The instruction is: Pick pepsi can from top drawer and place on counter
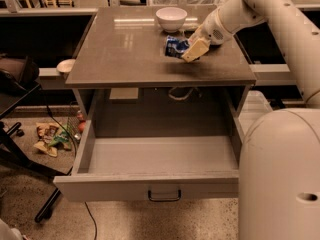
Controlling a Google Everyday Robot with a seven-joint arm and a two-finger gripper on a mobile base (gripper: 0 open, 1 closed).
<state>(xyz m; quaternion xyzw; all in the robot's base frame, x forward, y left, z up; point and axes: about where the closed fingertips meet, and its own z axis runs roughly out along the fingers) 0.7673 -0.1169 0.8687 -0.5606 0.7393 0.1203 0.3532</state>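
The gripper (187,49) is over the far right of the bench (125,54), its jaws opening around the tilted pepsi can (174,45). A white bowl (171,18) sits just behind. The top drawer (110,186) is open.

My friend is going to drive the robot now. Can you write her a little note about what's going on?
Gripper: above the right part of the counter, near the white bowl, opening around the pepsi can. The can is tilted onto its side.
Top drawer: pulled open, with no can inside.
Done: the can is out of the drawer and up at the counter.
Left: set the can down on the counter and let go. I cannot tell whether it touches the surface yet.
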